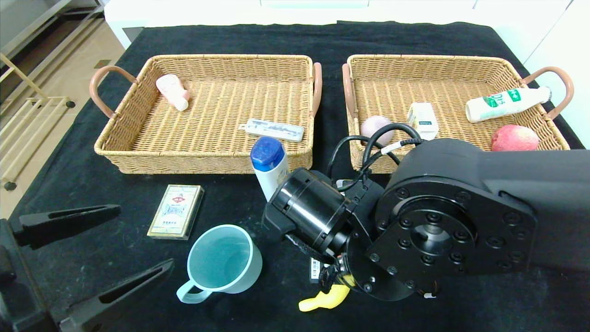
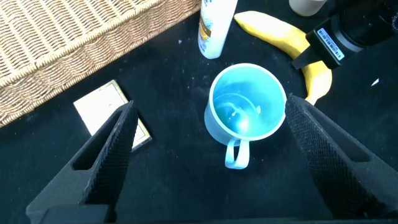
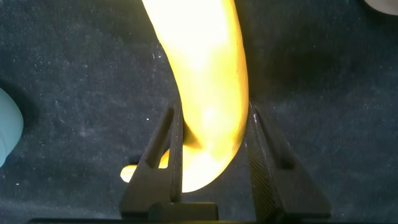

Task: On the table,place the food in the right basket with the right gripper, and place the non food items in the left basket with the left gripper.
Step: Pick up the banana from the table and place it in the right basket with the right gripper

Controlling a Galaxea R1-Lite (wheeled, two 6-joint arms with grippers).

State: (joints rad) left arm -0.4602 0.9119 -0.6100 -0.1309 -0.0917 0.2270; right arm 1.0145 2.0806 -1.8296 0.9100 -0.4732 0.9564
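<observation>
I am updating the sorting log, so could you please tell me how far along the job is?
Done: the right basket holds a pinkish egg-shaped ball, juice carton, green-labelled bottle and apple; the left basket holds a pink-white bottle and a flat white strip.
In hand: the right gripper is shut on the banana.
Left: blue-capped bottle, card box and teal mug, with the left gripper open above the mug.

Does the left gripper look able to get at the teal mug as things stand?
Probably yes: the left gripper is open, the teal mug stands upright between its fingers, and nothing lies between them.
</observation>
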